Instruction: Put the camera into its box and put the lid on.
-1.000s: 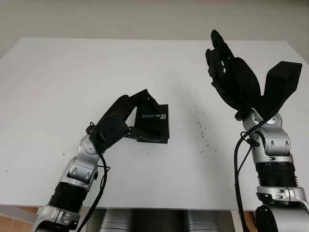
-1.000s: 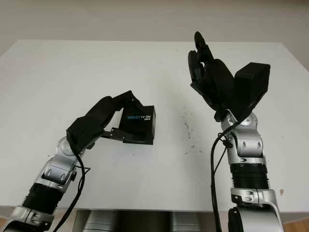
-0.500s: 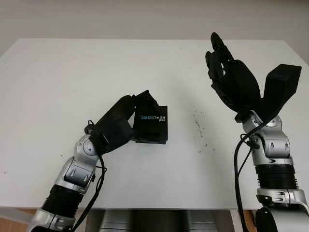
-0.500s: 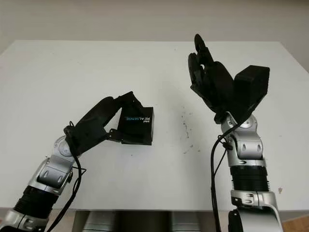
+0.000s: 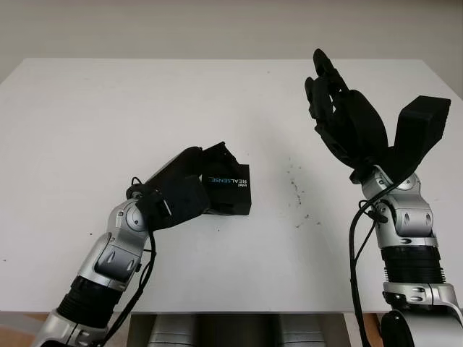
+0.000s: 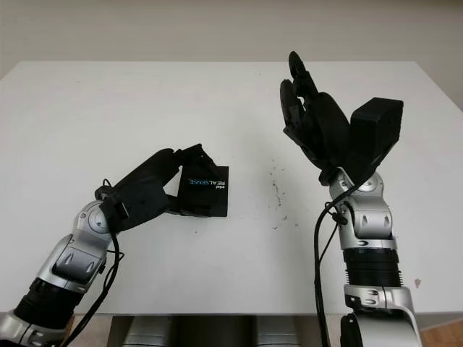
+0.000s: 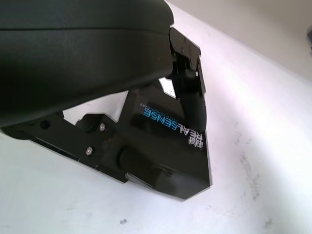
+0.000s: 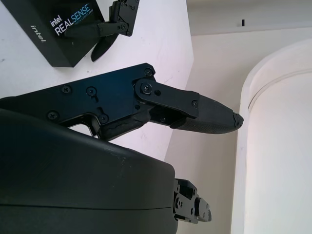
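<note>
Lid looks seated on box (image 5: 227, 189), left hand (image 5: 181, 194) gripping its left side, right hand (image 5: 341, 119) released, raised well right of box.

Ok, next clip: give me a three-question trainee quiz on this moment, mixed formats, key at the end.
1. True or false: the lid is on the black box.
2. Which hand is at the box? A) left hand B) right hand C) both
3. Fill in: the right hand is raised above the ____, holding nothing.

Key
1. True: the box looks closed, printed top up, lying on the table.
2. A: its fingers reach over the box's top and side.
3. Table: the right hand is open, well to the right of the box.
</note>
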Tool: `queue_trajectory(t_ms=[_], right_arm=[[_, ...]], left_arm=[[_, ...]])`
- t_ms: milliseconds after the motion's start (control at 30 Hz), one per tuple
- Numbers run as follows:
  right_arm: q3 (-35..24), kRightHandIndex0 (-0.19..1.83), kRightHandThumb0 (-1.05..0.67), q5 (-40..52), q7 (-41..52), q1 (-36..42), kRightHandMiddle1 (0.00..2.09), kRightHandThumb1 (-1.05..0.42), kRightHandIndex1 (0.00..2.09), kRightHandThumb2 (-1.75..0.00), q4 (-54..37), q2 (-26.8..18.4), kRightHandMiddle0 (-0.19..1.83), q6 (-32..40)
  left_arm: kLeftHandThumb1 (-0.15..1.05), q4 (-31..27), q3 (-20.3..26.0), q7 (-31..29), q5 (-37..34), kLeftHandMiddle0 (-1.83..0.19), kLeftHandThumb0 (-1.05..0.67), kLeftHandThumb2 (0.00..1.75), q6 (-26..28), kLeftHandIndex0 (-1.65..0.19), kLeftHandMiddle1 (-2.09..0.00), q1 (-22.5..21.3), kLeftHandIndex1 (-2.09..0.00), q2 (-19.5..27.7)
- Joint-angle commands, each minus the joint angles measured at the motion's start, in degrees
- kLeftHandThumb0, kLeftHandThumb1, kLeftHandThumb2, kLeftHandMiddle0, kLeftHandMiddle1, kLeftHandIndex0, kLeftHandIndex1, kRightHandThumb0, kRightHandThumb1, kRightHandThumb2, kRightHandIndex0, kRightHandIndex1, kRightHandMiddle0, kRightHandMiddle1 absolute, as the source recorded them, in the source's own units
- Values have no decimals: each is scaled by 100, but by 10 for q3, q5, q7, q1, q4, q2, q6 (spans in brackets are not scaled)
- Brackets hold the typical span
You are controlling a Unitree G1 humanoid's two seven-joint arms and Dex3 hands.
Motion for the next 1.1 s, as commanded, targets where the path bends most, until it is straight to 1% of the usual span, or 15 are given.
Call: queue_trajectory(t_ms=[0,33,67,133,200,333,533,867,1000,1067], right_arm=[[-2,-19,-67,3,-2,1,0,-105,0,-67,-18,1,-19,1],[-2,-19,-66,4,-3,1,0,-105,0,-66,-19,2,-19,1],[-3,-19,-66,5,-3,1,0,-105,0,-66,-19,2,-19,1],[-2,-19,-66,6,-2,1,0,-105,0,-66,-21,1,-19,3],[-1,-19,-67,5,-4,1,0,-105,0,-66,-23,0,-19,6],[2,-19,-68,2,-2,3,0,-105,0,-65,-26,-1,-19,4],[6,-19,-69,0,1,8,0,-105,0,-66,-35,-3,-19,14],[4,-19,-70,7,-1,21,0,-105,0,-66,-57,2,-19,27],[5,-19,-70,5,-1,22,0,-105,0,-66,-58,1,-19,20],[5,-19,-70,4,-3,23,0,-105,0,-67,-62,2,-19,19]], left_arm=[[103,10,-40,-33,40,10,-85,16,19,11,-6,-2,-12,27],[104,10,-50,-40,56,14,-90,26,24,15,-3,-5,-6,32],[104,9,-55,-44,65,17,-92,45,27,18,-1,-6,-3,34],[105,10,-59,-48,73,19,-94,58,31,19,0,-6,-1,33],[105,17,-60,-49,78,19,-93,65,31,19,0,-7,0,32],[105,44,-60,-37,82,19,-93,70,15,19,0,-10,0,34],[105,55,-53,-33,74,19,-91,70,12,19,0,-5,0,32],[105,36,-38,-30,58,19,-87,69,21,19,0,5,0,30],[105,21,-18,-32,31,19,-86,66,33,19,0,6,0,23],[105,14,-7,-20,17,19,-85,64,33,19,0,10,0,17]])
